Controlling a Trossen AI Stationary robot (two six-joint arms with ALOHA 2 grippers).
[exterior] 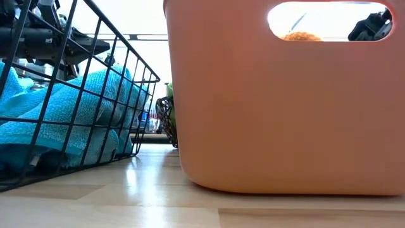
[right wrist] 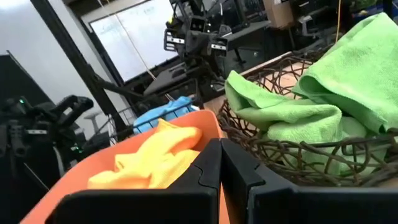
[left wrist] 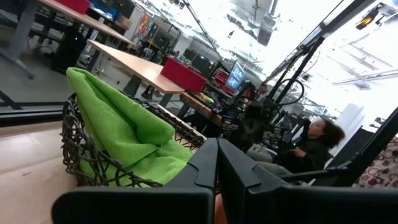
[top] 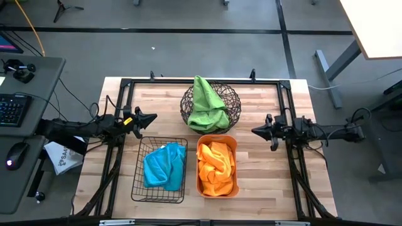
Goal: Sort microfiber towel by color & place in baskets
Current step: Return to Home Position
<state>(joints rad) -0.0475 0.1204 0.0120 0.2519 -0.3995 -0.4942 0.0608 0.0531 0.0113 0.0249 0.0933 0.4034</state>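
Note:
Green towels [top: 207, 107] fill the round dark-brown woven-wire bowl [top: 233, 104] at the table's far middle, one corner standing up over its rim. Blue towels [top: 164, 165] lie in the black wire-grid basket [top: 139, 182]. Orange towels [top: 216, 163] lie in the salmon-orange tub [top: 217, 193]. My left gripper [top: 152, 117] is shut and empty, above the table left of the bowl. My right gripper [top: 255, 130] is shut and empty, right of the tub and bowl. In the wrist views my left gripper [left wrist: 217, 163] and right gripper [right wrist: 221, 160] point level past the bowl.
The three baskets stand close together in the table's middle. A black frame [top: 201, 82] runs along the far edge and both sides. Bare wood lies at the table's left and right margins. A person [left wrist: 314, 144] sits in the room beyond the table.

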